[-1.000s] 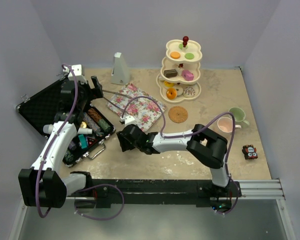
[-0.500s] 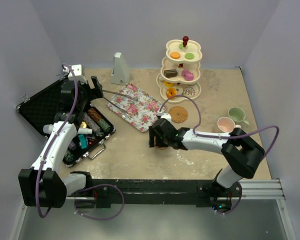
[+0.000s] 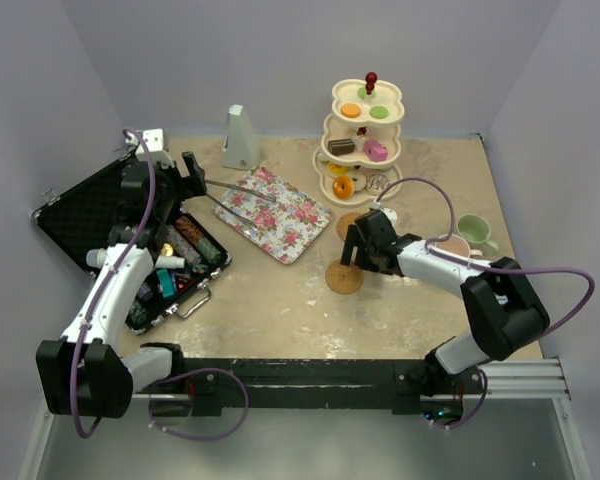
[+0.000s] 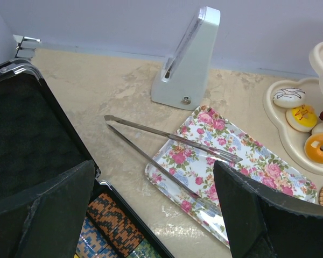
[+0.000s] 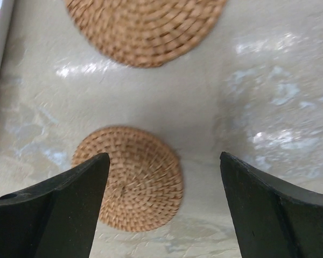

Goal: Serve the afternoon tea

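Note:
A woven coaster [image 3: 344, 277] lies flat on the table; in the right wrist view it [image 5: 132, 180] sits below and between my open, empty right gripper [image 5: 164, 161]. A second coaster [image 5: 145, 27] lies just beyond, half hidden behind that gripper [image 3: 356, 248] from above. The cream three-tier stand [image 3: 365, 140] with the red knob holds small donuts and cakes at the back. The green mug [image 3: 475, 232] and pink mug [image 3: 448, 247] stand at the right. My left gripper [image 3: 192, 172] is open and empty over the case's edge.
An open black case of tools [image 3: 130, 240] fills the left side. A floral tray [image 3: 280, 212] carries metal tongs [image 4: 167, 134]. A grey pyramid [image 3: 239, 138] stands at the back. A small red toy [image 3: 498, 303] lies at the right front.
My right gripper has swung from the table's middle to the right with a coaster. The coaster now lies free on the table below the open jaws. The left arm has not moved.

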`<move>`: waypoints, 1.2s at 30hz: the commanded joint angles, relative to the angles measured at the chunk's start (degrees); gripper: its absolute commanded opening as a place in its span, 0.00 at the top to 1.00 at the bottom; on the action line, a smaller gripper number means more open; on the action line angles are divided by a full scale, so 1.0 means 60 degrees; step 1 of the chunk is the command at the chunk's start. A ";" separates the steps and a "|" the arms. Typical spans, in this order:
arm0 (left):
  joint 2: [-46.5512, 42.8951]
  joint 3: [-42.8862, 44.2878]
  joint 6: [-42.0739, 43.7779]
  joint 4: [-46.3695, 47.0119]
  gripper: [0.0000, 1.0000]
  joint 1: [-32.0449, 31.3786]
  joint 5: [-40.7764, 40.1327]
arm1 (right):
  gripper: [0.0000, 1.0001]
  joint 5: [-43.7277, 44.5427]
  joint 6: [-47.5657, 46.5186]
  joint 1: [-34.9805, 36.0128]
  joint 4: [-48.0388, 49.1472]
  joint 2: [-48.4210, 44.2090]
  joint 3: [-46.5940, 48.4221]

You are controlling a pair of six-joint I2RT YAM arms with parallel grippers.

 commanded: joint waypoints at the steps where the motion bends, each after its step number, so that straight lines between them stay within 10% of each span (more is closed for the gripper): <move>1: -0.0306 0.0320 -0.0046 0.0338 0.04 -0.0056 -0.0007 | 0.14 0.0103 -0.0483 -0.0416 0.0095 -0.0510 0.0052; 17: -0.0262 0.0320 -0.0075 0.0353 0.04 -0.0056 0.0007 | 0.21 0.1907 0.0865 0.2791 -0.0917 0.0630 0.1122; 36: -0.0320 0.0306 -0.0134 0.0367 0.04 -0.0070 0.0081 | 0.17 0.0513 -0.0364 0.0655 -0.0782 0.0630 0.0272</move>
